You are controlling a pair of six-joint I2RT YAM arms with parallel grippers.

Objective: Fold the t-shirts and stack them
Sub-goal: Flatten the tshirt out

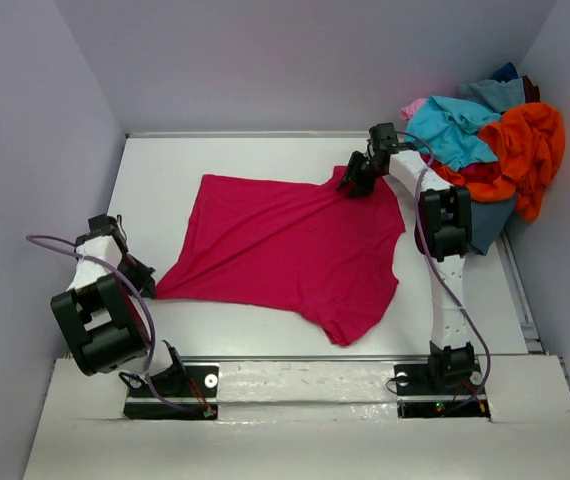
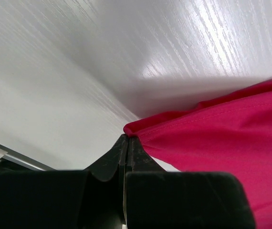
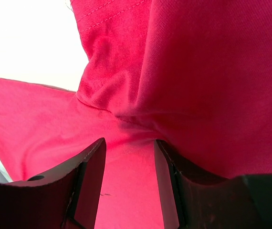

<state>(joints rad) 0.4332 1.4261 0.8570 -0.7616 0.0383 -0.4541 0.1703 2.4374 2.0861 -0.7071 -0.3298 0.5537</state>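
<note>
A crimson-magenta t-shirt (image 1: 285, 250) lies spread, somewhat wrinkled, across the middle of the white table (image 1: 165, 170). My left gripper (image 1: 143, 280) sits at the shirt's near-left corner. In the left wrist view its jaws (image 2: 126, 138) are shut on the tip of that hem corner, and the cloth (image 2: 222, 133) runs off to the right just above the table. My right gripper (image 1: 355, 185) is at the shirt's far edge. In the right wrist view it (image 3: 129, 143) stands open, fingers astride flat cloth, with gathered folds of the shirt (image 3: 198, 71) just ahead of the tips.
At the back right corner is a heap of other t-shirts: orange (image 1: 530, 145), turquoise (image 1: 455, 130), pink (image 1: 415, 105) and dark blue (image 1: 505, 72). Grey walls close in the table on the left, back and right. Both arm bases are at the near edge.
</note>
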